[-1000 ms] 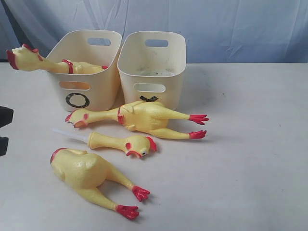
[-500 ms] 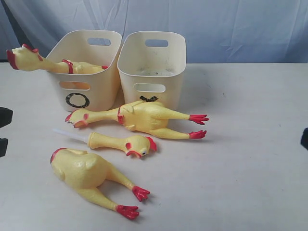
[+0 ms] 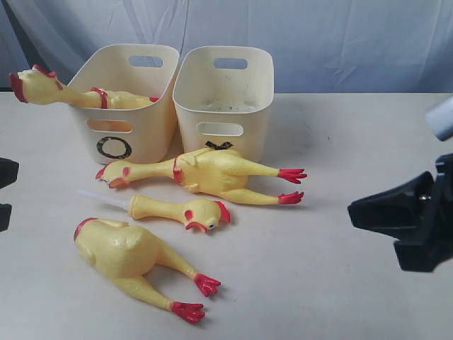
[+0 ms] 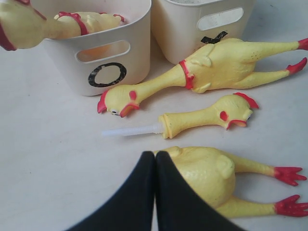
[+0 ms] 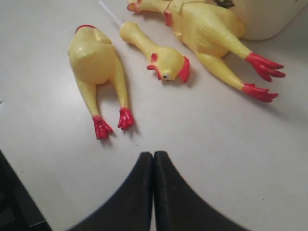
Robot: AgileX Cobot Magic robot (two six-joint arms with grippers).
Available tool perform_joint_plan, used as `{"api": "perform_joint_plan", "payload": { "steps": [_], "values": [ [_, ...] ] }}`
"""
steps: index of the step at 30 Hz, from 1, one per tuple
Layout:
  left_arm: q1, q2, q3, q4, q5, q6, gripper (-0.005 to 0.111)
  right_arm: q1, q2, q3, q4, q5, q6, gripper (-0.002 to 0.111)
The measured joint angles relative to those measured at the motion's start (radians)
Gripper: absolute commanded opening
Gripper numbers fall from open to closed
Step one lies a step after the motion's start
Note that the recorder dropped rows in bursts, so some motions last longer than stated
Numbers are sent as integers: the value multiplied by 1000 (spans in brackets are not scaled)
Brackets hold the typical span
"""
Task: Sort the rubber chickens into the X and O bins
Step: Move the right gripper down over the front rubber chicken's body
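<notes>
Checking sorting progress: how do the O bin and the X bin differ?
The O bin holds a chicken, head overhanging its rim; the X bin shows none. The O mark is plain; the X is mostly hidden by a lying chicken. Both are cream tubs with slot handles.

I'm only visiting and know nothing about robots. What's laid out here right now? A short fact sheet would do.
O bin: hanging chicken lies in it, head out over the rim
X bin: no chicken seen inside
Table: long-necked chicken, small chicken, nearest chicken whose head is out of sight
Left gripper: jaws closed, empty
Right gripper: jaws closed, empty
</notes>
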Motion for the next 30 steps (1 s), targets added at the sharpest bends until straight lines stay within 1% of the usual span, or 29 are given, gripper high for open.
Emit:
{"api": "perform_joint_plan", "payload": {
  "steps": [4,7,17,20,26,28,30],
  "values": [
    [0,0,0,0,0,0,0,21,135,-47,83,10,-91,0],
    [0,0,0,0,0,0,0,74,226,-90,100,-2,-127,0],
    [0,0,0,0,7,0,0,337,509,-199,106,-186,-179,1],
    [0,0,0,0,7,0,0,409,592,-238,106,-231,-188,10],
    [0,0,0,0,11,0,0,537,756,-312,109,-292,-193,45],
    [0,0,0,0,12,0,0,570,800,-334,109,-314,-193,50],
    [0,0,0,0,12,0,0,602,845,-353,109,-342,-195,50]
  ]
}}
